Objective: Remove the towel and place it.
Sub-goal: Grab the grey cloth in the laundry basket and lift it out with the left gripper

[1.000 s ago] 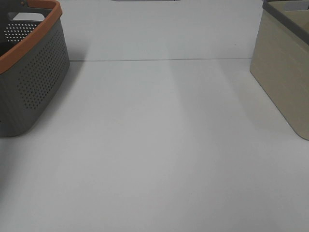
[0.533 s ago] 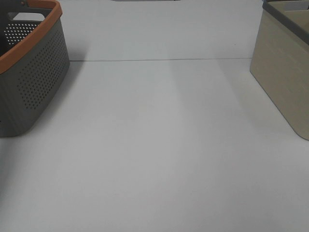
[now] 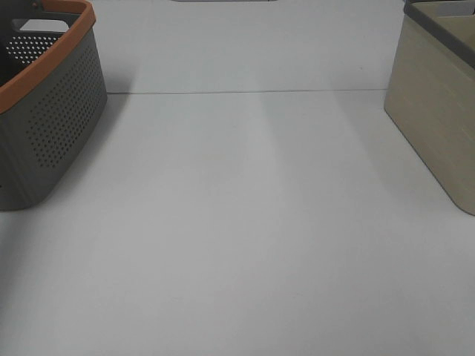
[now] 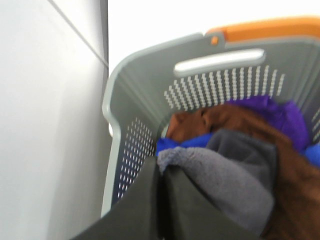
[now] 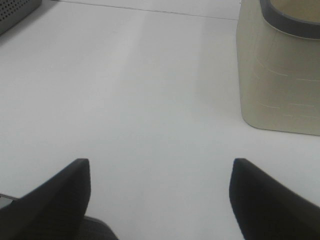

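In the left wrist view the grey towel (image 4: 225,175) hangs from my left gripper, being lifted off a pile of cloths inside the grey basket (image 4: 145,85). One corner of it meets the tips of my left gripper (image 4: 161,167), whose dark fingers are pressed together and shut on that corner. The picture is blurred. My right gripper (image 5: 160,175) hangs open over bare white table, its two dark fingers (image 5: 55,195) far apart and holding nothing. Neither arm shows in the exterior high view.
The grey perforated basket (image 3: 52,126) with an orange rim stands at the far left; brown, purple and blue cloths (image 4: 235,120) lie in it. A beige bin (image 3: 438,104) with a grey rim stands at the far right, also seen in the right wrist view (image 5: 280,75).
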{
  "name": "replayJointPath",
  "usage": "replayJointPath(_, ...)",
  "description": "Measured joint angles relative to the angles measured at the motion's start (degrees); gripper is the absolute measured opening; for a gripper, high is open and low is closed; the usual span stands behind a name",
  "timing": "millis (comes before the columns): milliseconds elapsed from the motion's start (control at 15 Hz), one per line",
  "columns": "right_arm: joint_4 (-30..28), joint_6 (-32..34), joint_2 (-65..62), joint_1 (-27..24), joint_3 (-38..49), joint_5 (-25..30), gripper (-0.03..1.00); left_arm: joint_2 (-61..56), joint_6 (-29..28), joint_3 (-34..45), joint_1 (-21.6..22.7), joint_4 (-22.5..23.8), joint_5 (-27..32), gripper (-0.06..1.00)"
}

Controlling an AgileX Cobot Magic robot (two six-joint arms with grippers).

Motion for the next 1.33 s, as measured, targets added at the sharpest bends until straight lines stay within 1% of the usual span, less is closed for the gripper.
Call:
replayJointPath(200, 0.0, 0.0, 0.0, 0.0, 0.0, 0.0, 0.76, -1.89, -0.23, -2.69, 0.0, -8.08, -3.55, 0.0)
replayJointPath(267, 0.0, 0.0, 0.0, 0.0, 0.0, 0.0, 0.76, -2.06, -0.23, -3.38, 0.0, -9.8, -3.95, 0.0)
replayJointPath(400, 0.0, 0.0, 0.0, 0.0, 0.0, 0.0, 0.76, -2.23, -0.23, -6.7, -0.11, -16.04, -5.21, 0.0)
replayJointPath(467, 0.0, 0.0, 0.0, 0.0, 0.0, 0.0, 0.76, -2.23, -0.4, -8.37, -0.46, -18.11, -6.36, 0.0)
replayJointPath(533, 0.0, 0.0, 0.0, 0.0, 0.0, 0.0, 0.76, -2.23, -0.4, -12.15, -2.75, -19.37, -7.79, 0.0)
replayJointPath(600, 0.0, 0.0, 0.0, 0.0, 0.0, 0.0, 0.76, -2.23, -0.4, -14.32, -4.58, -19.54, -8.71, 0.0)
replayJointPath(800, 0.0, 0.0, 0.0, 0.0, 0.0, 0.0, 0.76, -2.29, -0.4, -18.91, -10.43, -19.65, -13.87, 0.0)
replayJointPath(867, 0.0, 0.0, 0.0, 0.0, 0.0, 0.0, 0.76, -2.29, -0.4, -19.48, -11.46, -19.37, -14.73, 0.0)
replayJointPath(1067, 0.0, 0.0, 0.0, 0.0, 0.0, 0.0, 0.76, -2.29, -0.4, -22.06, -17.36, -17.02, -17.99, 0.0)
replayJointPath(1267, 0.0, 0.0, 0.0, 0.0, 0.0, 0.0, 0.76, -2.29, -0.63, -23.2, -21.43, -15.53, -20.28, 0.0)
replayJointPath(1333, 0.0, 0.0, 0.0, 0.0, 0.0, 0.0, 0.76, -2.29, -1.15, -23.32, -24.24, -12.49, -21.2, 0.0)
